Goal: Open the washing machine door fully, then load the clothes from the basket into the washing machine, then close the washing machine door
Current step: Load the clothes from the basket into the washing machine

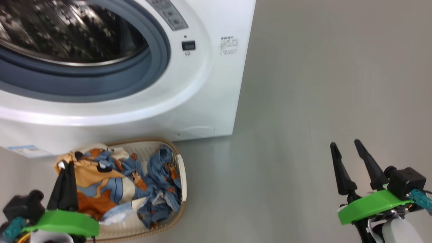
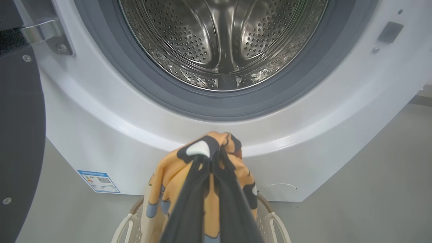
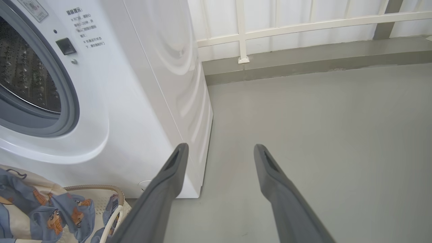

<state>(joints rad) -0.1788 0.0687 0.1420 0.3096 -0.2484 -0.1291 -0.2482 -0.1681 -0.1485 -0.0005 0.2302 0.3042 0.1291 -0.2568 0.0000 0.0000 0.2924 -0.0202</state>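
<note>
I am gripping the orange garment (image 1: 89, 175) with my left claw (image 1: 66, 165), which is squeezed fully shut on a bunched fold of the cloth. In my left wrist view, the left claw (image 2: 212, 158) is holding that fold up in front of the lower white front of the washing machine (image 2: 101, 118), below the mouth of the drum (image 2: 219, 40). The rest of the orange garment (image 2: 168, 168) is hanging down towards the basket (image 2: 125, 226).

The basket (image 1: 183, 175) is sitting on the floor (image 1: 320, 84), right against the foot of the washing machine (image 1: 209, 84), just beside its blue label (image 1: 23, 150). The light blue garment (image 1: 165, 175) is lying crumpled along the basket's right side, partly under the orange one. My right wrist view is showing the light blue garment (image 3: 67, 209) draped near the basket's rim (image 3: 98, 187).

The washing machine door (image 2: 20, 135) is standing swung open at the left edge of my left wrist view, hanging on its metal hinge (image 2: 44, 32). The steel drum is showing bare inside the grey-blue gasket (image 1: 84, 81).

My right claw (image 1: 345, 144) is hovering over bare floor, well apart from the basket, spread wide and holding nothing. In its own view, the right claw (image 3: 220, 148) is pointing past the machine's right corner.
</note>
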